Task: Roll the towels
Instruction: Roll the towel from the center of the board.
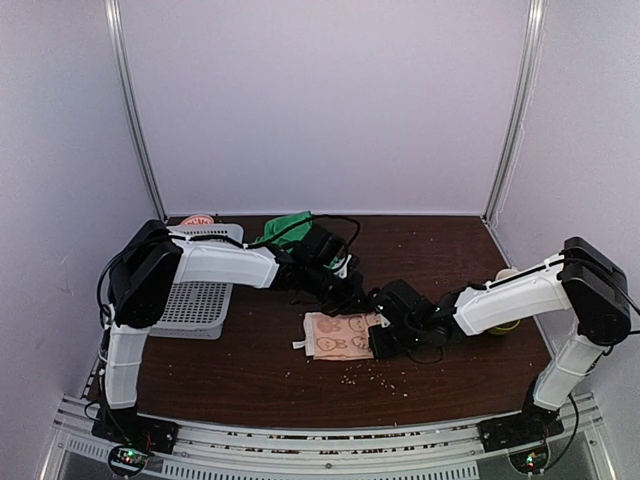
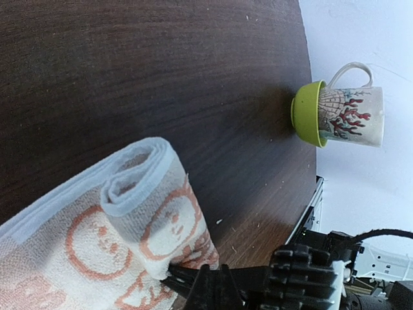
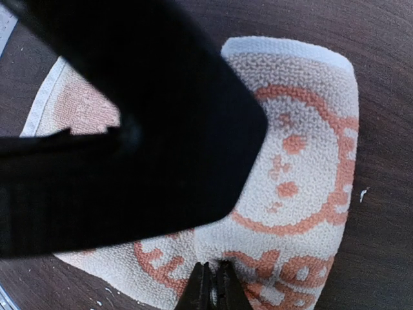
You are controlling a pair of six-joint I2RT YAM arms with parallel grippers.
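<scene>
Nearest you, along the table [image 1: 250,375] front edge: pale specks [image 1: 378,376] scattered on dark wood. Just past them, approx ctr of table, is the pink-beige towel [image 1: 335,338] w/ orange cartoon faces. Its L part lies flat; its R end is curled into a short roll, seen end-on from L wrist cam. Your R gripper [image 3: 213,279] comes in low from the R onto that roll, fingertips pressed together w/ towel fabric nipped btwn them at the roll's edge. Your L gripper [image 1: 353,292] sits at the towel's far edge by the rolled end, close beside the R gripper. Can't tell whether its fingers are spread or closed: hidden from overhead, unclear in its own cam. Off to the R, partly behind the R forearm, a cream mug [image 2: 353,111] w/ red pattern is seated in a small green bowl [image 2: 306,115], well apart from the towel. Off to the L is a grey perforated basket [image 1: 195,300], L arm crossing above it. At the table's far edge the green towel [image 1: 287,226] is bunched in a heap behind the L arm, a black cable across it, well apart from the pink-beige one.
</scene>
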